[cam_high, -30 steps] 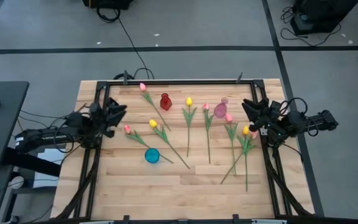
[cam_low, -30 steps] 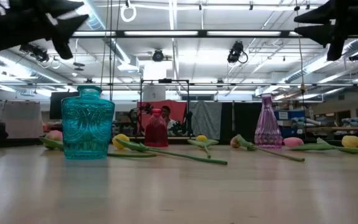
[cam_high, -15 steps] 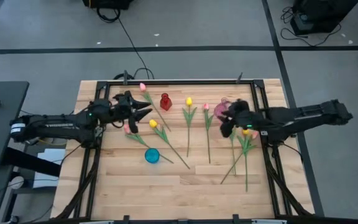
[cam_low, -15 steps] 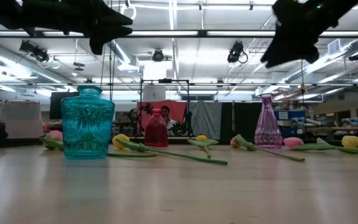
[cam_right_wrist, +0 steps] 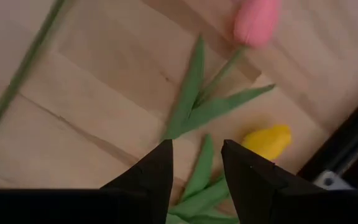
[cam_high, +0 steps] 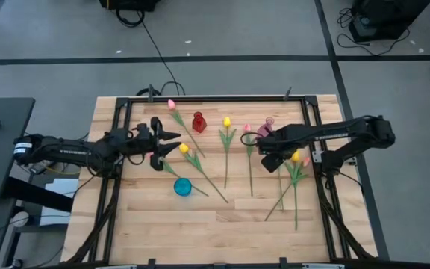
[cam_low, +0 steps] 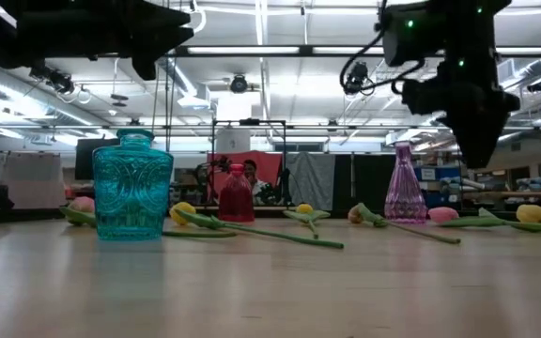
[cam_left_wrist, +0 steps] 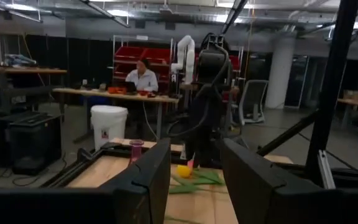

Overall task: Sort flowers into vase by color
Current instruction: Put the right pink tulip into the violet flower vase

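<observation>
**Both arms over the flower row, nothing gripped**

Pale wooden plank table (cam_high: 163, 224) fills the centre of the high view, black frame rails along its edges.

Left gripper (cam_high: 172, 140) reaches in from the frame's left, in the air at centre-left; fingers (cam_left_wrist: 148, 180) apart, nothing between them.

Right gripper (cam_high: 269, 161) comes in from the right, pointing down right of centre. Fingers (cam_right_wrist: 151, 174) spread, empty; below them a pink tulip head (cam_right_wrist: 257, 22) and a yellow tulip head (cam_right_wrist: 267, 142) with green leaves.

Teal patterned glass vase (cam_high: 183, 187) stands lower left of centre. Pink-violet glass vase (cam_high: 265, 131) upper right of centre, just beside the right gripper. Small red glass vase (cam_high: 198, 122) at upper centre.

Artificial tulips (cam_high: 226, 149), yellow or pink heads on thin green stems, lie flat across the table's middle, all outside the vases.
</observation>
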Robot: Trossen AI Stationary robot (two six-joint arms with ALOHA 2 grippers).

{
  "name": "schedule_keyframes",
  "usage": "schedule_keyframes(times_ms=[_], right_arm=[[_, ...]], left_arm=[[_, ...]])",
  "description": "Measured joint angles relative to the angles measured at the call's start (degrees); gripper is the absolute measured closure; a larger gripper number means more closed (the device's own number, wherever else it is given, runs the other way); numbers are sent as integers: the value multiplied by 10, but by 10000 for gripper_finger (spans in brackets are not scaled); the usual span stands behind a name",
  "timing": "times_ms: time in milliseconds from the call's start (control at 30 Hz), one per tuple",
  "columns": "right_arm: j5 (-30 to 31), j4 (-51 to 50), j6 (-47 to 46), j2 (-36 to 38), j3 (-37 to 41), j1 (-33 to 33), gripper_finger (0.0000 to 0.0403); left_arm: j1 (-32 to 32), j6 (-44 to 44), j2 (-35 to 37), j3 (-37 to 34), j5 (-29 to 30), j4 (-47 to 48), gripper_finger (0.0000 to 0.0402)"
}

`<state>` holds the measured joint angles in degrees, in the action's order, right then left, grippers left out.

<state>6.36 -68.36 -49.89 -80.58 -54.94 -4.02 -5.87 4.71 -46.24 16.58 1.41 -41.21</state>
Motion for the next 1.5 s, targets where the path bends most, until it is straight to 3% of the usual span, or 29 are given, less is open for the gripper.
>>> schedule_keyframes(times_ms=[167,467,733,1033,1300,1500], right_arm=[[-64,20,-34,-10,21,2,250],[-117,73,-76,-36,60,3,229],[-106,99,-50,-103,70,3,242],[-111,123,-29,-125,80,-7,284],[-144,133,24,-120,88,-15,389],[-214,115,47,-86,30,-13,384]], left_arm=[[0,5,0,0,-9,74,255],[5,2,0,0,-10,84,255],[5,2,0,0,-6,92,255],[6,13,0,0,5,101,255],[7,15,-1,0,5,114,255],[7,15,-1,0,5,114,255]])
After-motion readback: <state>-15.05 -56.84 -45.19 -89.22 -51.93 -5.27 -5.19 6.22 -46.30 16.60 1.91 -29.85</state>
